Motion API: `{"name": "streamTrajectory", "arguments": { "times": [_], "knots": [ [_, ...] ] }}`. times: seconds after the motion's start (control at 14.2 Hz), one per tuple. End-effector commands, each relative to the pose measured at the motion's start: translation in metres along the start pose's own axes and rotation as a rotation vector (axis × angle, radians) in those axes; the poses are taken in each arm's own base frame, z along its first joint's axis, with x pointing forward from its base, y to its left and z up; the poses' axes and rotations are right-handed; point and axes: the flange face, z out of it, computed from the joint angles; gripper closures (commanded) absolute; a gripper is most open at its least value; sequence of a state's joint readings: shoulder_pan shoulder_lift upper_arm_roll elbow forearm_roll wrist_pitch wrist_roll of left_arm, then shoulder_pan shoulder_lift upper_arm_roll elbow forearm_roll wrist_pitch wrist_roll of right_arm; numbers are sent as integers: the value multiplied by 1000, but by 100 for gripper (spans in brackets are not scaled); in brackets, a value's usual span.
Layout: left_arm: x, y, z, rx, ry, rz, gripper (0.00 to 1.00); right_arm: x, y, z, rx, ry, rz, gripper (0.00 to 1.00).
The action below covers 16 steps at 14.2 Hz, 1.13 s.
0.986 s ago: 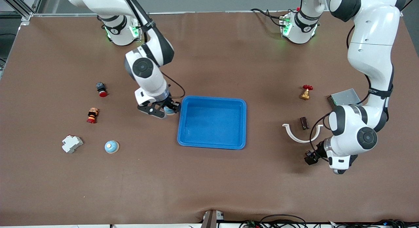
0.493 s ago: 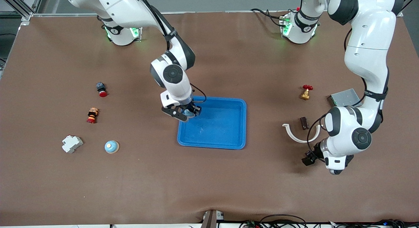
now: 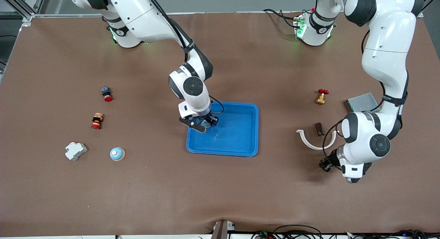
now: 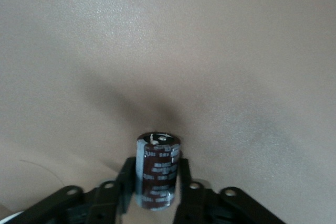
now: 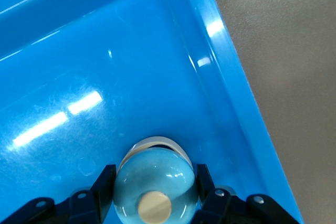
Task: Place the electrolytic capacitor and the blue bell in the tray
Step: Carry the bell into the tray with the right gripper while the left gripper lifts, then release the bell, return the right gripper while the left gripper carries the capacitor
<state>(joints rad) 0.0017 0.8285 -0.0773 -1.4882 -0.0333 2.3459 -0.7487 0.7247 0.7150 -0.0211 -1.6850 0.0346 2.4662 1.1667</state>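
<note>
The blue tray lies mid-table. My right gripper hangs low over the part of it toward the right arm's end, shut on a light blue bell with a cream button on top; the tray's floor shows beneath it. A second blue bell sits on the table toward the right arm's end. My left gripper is down at the table toward the left arm's end. In the left wrist view, this gripper is closing on the electrolytic capacitor, a dark maroon cylinder standing upright.
Near the left arm lie a white curved piece, a small brown block, a brass valve with a red handle and a grey metal box. Toward the right arm's end are a red push-button, an orange-red part and a white breaker.
My right gripper has carried its bell from beside the tray to over the tray's inside. My left gripper has begun to close on the capacitor and shifted slightly.
</note>
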Motion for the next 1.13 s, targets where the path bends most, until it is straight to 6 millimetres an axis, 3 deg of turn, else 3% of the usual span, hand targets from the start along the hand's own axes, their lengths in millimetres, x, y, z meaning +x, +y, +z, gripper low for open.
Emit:
{"name": "streamTrajectory", "arguments": {
  "times": [0.0,0.14,0.21,0.28,0.56,0.7,0.77,0.92,1.06],
  "knots": [
    [4,3,-3,-8,14,-24,97,-1,-6,8,16,17,20,100],
    [7,4,-11,-16,23,-41,100,-6,-8,14,22,21,12,100],
    [8,3,-16,-18,27,-43,100,-6,-8,16,22,21,12,71],
    [10,4,-26,-21,31,-44,100,-6,-8,18,21,23,10,1],
    [0,10,-82,5,0,-77,100,-4,-15,0,6,39,-26,0],
    [-13,15,-111,28,-24,-96,100,3,-24,-25,-37,22,-35,0],
    [-28,27,-126,26,-35,-101,100,15,-26,-40,-65,9,-26,0],
    [-50,44,-132,21,-55,-147,100,46,-20,-75,-114,-22,-69,0],
    [-85,73,-127,27,-60,-179,100,106,16,-113,-115,-47,-160,0]
  ]
}}
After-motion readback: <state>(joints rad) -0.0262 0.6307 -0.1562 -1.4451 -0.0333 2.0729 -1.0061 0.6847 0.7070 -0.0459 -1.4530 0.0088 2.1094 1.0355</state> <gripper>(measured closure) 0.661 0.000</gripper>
